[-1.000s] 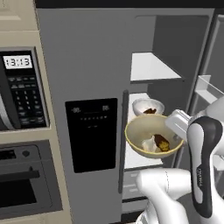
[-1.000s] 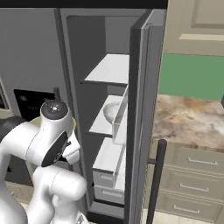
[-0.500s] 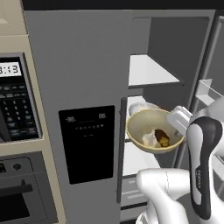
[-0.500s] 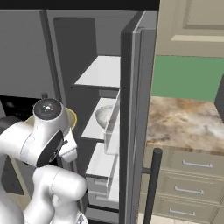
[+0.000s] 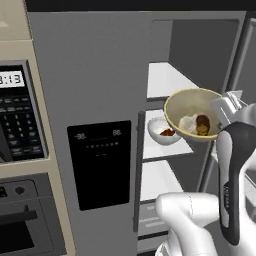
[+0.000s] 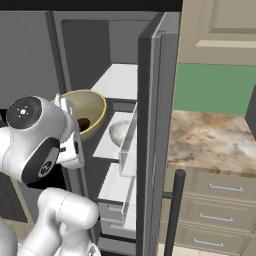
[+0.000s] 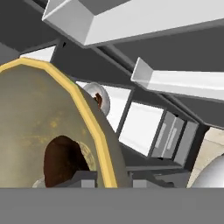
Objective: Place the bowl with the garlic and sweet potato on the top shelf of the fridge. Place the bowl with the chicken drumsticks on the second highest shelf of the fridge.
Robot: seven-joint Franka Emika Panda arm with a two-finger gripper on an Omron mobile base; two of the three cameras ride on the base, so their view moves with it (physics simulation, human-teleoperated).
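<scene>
Two bowls are in play, and the fridge frames both of them. Its right compartment stands open, with the door swung out beside the marble counter; since a second ago the whole picture has slid, the microwave panel drifting leftwards in the left base view, so the camera has moved rather than the furniture. The top shelf is a bare white board, now level with the held bowl's rim or a little above it.

The bowl with garlic and sweet potato is up in the air in front of the open compartment, tilted so its olive inside faces the left base camera. A second ago it hung lower, in front of the second shelf; it now sits higher, between the top shelf and the one below. The gripper pinches the bowl's right rim, the jaws nearly together on the thin wall. In the hand view the yellow rim runs right between the fingertips.

The bowl with chicken drumsticks rests on the second shelf, left of and below the held bowl, unmoved.

The garlic and sweet potato lie side by side, low in the tilted bowl.
</scene>
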